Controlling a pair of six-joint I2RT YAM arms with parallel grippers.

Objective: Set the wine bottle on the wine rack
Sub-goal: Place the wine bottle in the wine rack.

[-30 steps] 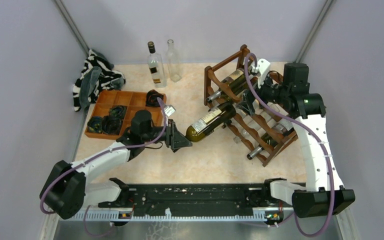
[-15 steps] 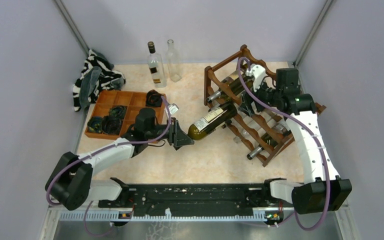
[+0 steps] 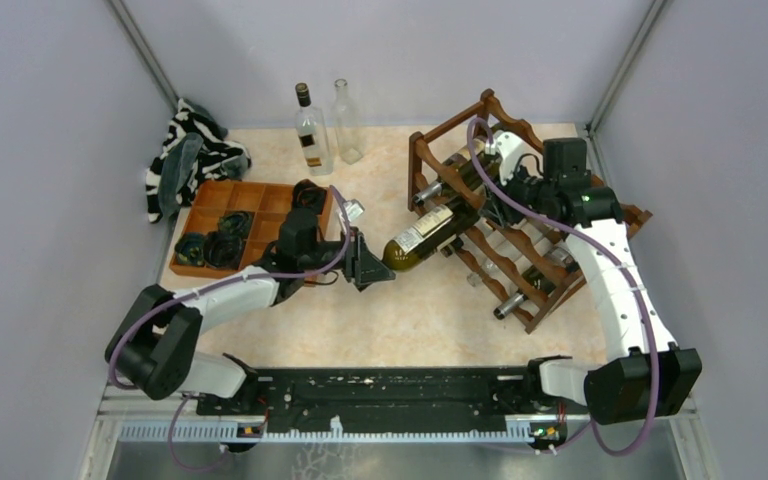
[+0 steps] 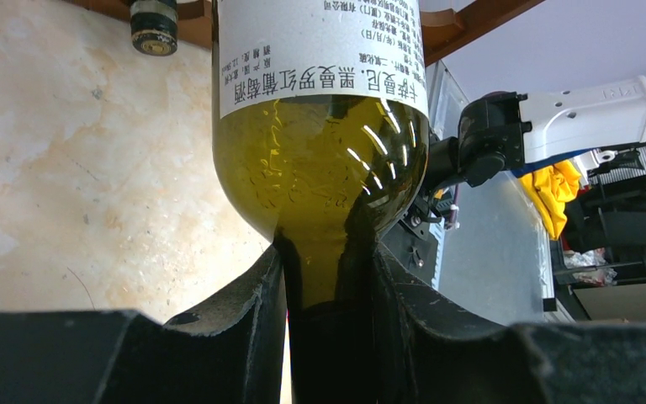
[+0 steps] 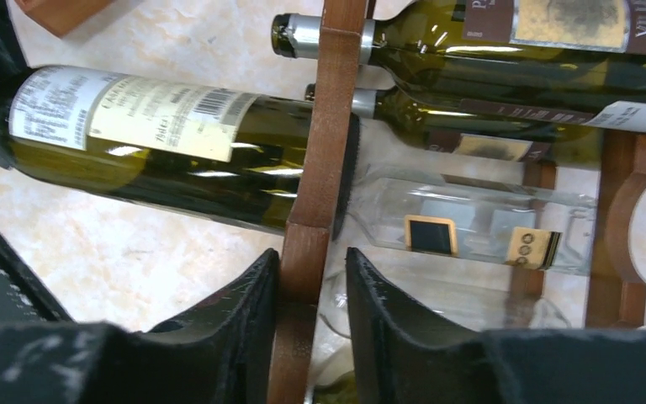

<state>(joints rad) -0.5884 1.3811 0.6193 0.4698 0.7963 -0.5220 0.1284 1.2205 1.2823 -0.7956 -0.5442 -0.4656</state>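
Two pincers were busy at the rack. The left pincer [image 4: 328, 273] pinched the neck of the wine bottle [image 4: 320, 160], which reached straight ahead of it above the bench [image 4: 76, 168], its base end among the rails of the wine rack [image 5: 318, 126]. The right pincer [image 5: 311, 261] straddled a wooden upright of that rack, one finger on each side; whether it truly squeezed the wood could not be told. Just beyond its fingertips the same bottle crossed the upright, with other bottles [image 5: 505, 50] lying farther ahead.
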